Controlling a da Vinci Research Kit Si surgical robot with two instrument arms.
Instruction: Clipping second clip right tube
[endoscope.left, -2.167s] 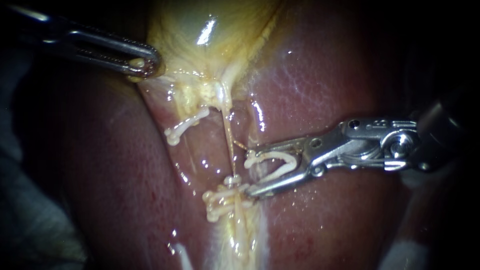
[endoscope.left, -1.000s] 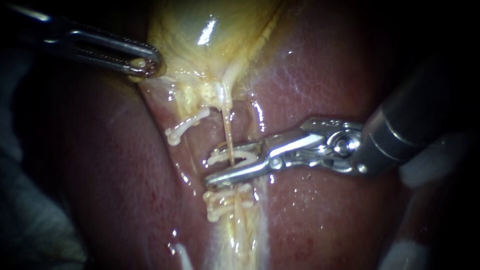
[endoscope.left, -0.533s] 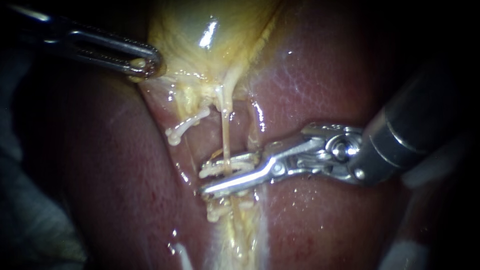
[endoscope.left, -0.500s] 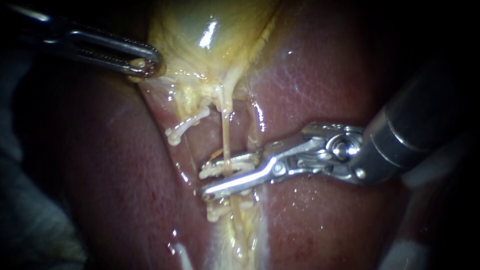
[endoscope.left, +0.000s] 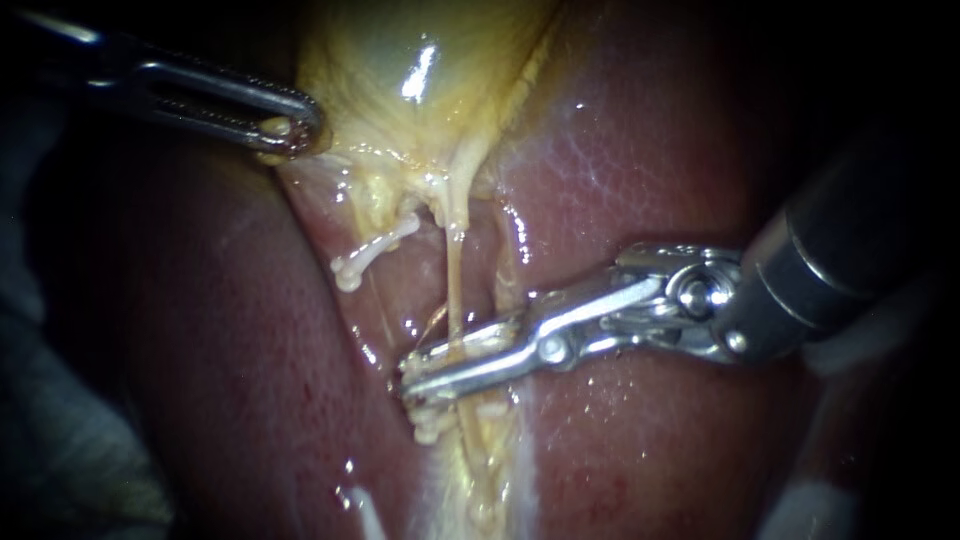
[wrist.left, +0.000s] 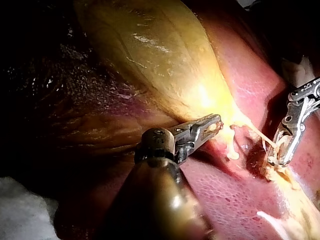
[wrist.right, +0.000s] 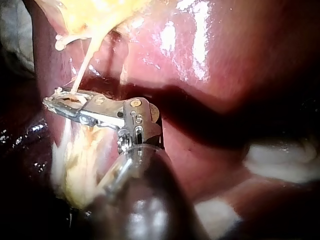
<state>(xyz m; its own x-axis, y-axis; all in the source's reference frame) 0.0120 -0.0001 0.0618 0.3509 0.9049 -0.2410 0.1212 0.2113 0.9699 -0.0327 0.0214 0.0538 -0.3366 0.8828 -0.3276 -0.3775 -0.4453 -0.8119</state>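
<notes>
Right instrument: silver jaws clamped nearly flat on the white plastic clip. That clip straddles the thin pale right tube, just above a cluster of white clips on the same strand. A separate white clip sits on the tube further left. My left instrument grips the edge of the pale yellow gallbladder; dark red liver lies either side.

Left wrist view: left instrument pinches the gallbladder's narrow end. The right instrument is beyond it, on the tube.

Right wrist view: right instrument closed across the tube, with liver ahead.
</notes>
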